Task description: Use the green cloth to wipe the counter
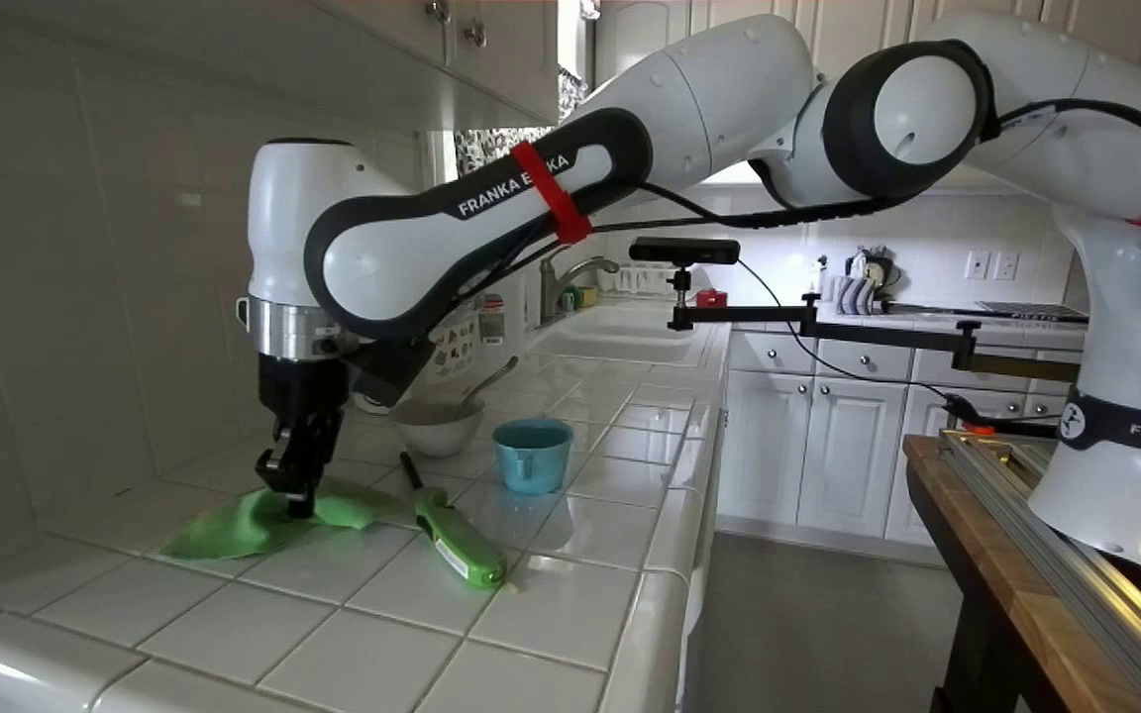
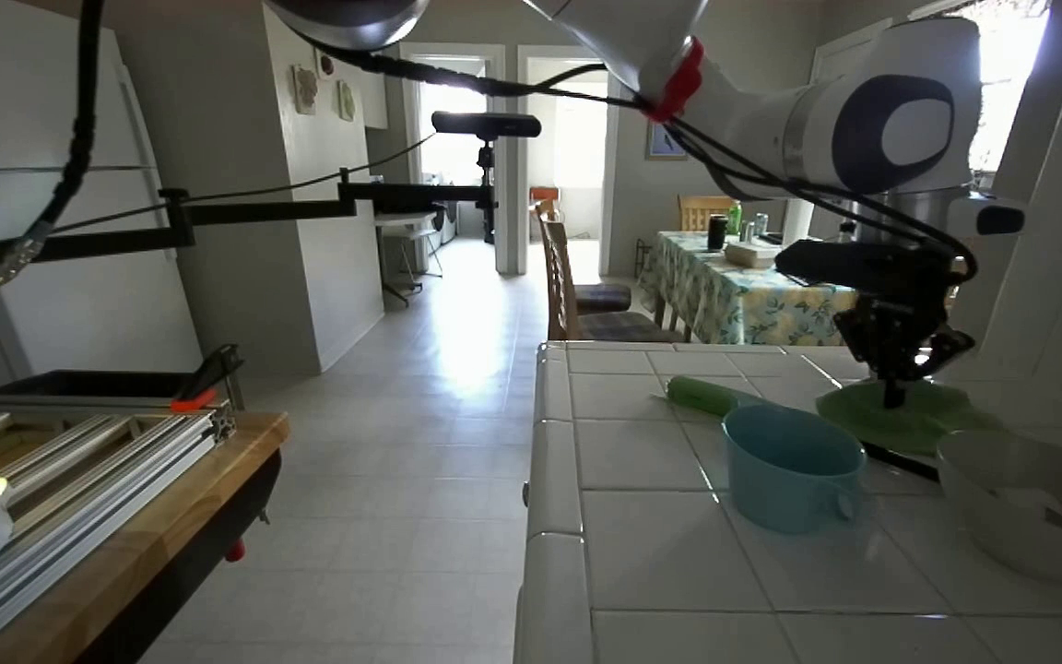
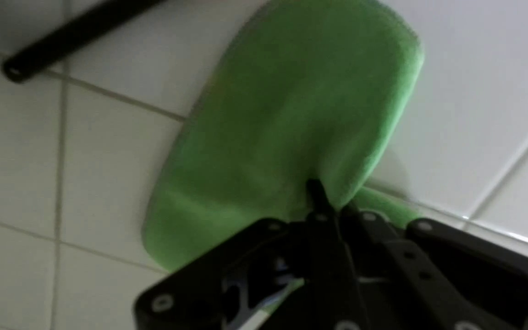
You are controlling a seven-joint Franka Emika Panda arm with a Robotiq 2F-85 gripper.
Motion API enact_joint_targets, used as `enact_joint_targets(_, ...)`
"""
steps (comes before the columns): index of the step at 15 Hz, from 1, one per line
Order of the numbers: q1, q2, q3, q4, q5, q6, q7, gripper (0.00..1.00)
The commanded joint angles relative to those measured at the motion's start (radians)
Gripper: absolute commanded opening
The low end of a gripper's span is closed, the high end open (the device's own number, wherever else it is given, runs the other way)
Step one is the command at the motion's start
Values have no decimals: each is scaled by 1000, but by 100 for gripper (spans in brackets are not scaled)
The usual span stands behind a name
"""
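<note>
i have the gripper point(image 3: 332, 204) pinching a fold of the cloth point(image 1: 244, 525), which lies on the white counter point(image 1: 363, 649), left of the lighter point(image 1: 459, 542) in an exterior view, with cup point(image 1: 533, 460) and bowl point(image 1: 437, 431) farther back.

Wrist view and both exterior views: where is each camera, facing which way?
In an exterior view: at an end of the counter, facing the sink; base, gripper and most of the arm show.
In an exterior view: near the counter's edge, facing the dining table; gripper, partial arm and partial base show.
Wrist view: by the gripper, whose fingers show, facing down at the green cloth.
Both exterior views share blue cup, lighter and cloth, from roughly opposite directions.
</note>
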Motion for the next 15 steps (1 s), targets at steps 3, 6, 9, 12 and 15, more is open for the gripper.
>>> enact_joint_targets(3, -7, 60, -116, 110, -40, -34, 9, 1)
enact_joint_targets(6, -23, 98, -93, 168, -4, -10, -20, 1)
enact_joint_targets(9, -20, 138, -14, 212, 54, 18, -64, 1)
enact_joint_targets(12, -17, 146, 92, 213, 80, 39, -126, 1)
enact_joint_targets(15, -37, 117, 174, 182, 98, -13, -168, 1)
